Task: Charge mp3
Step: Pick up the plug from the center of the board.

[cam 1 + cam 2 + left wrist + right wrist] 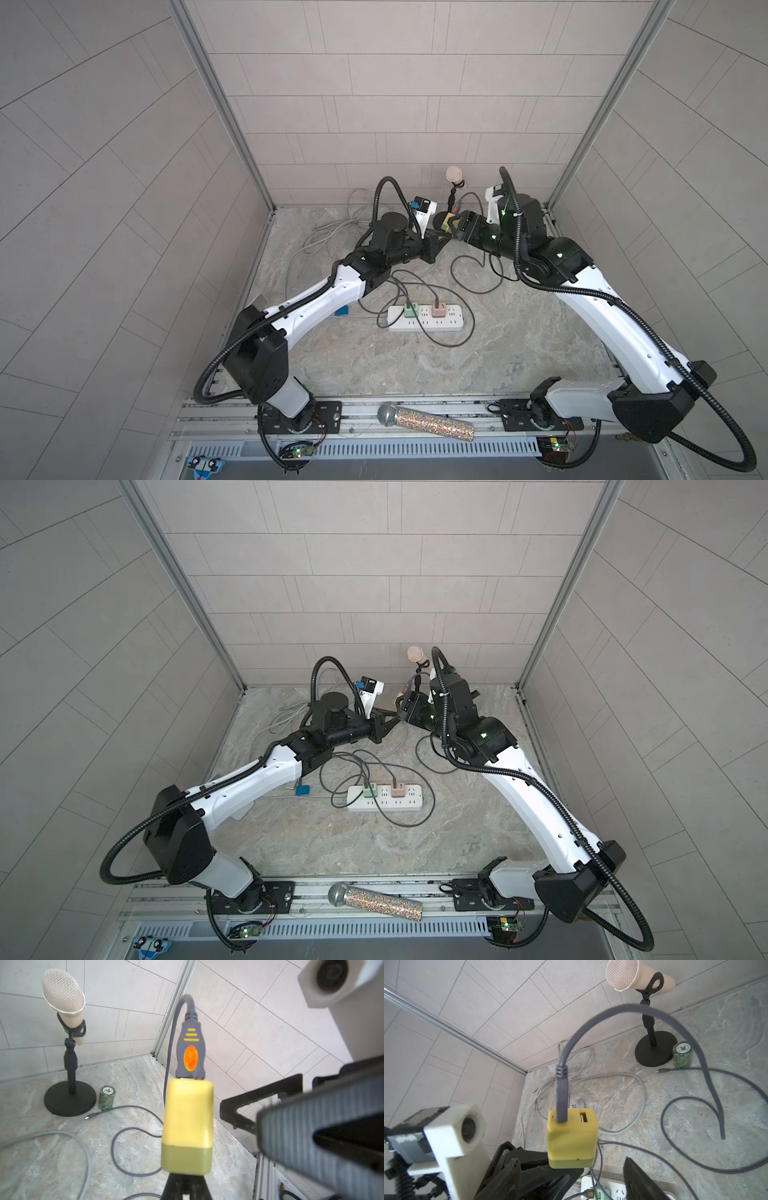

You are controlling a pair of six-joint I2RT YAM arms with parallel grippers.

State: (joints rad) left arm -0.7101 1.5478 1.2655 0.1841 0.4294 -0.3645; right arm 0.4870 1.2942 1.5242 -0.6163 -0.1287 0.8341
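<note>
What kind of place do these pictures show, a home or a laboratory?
Probably a robot test cell, not a home: grey tile-pattern wall panels held in aluminium corner posts enclose a marble-pattern tabletop, and two white-and-black arms are bolted to a metal rail at its front edge.

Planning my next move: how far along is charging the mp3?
Done: grey cable is plugged into the yellow adapter. In hand: left hand holds the adapter aloft; right hand stands open beside it. Remaining: adapter into the power strip; the cable's far end lies loose by the green chip stack.
</note>
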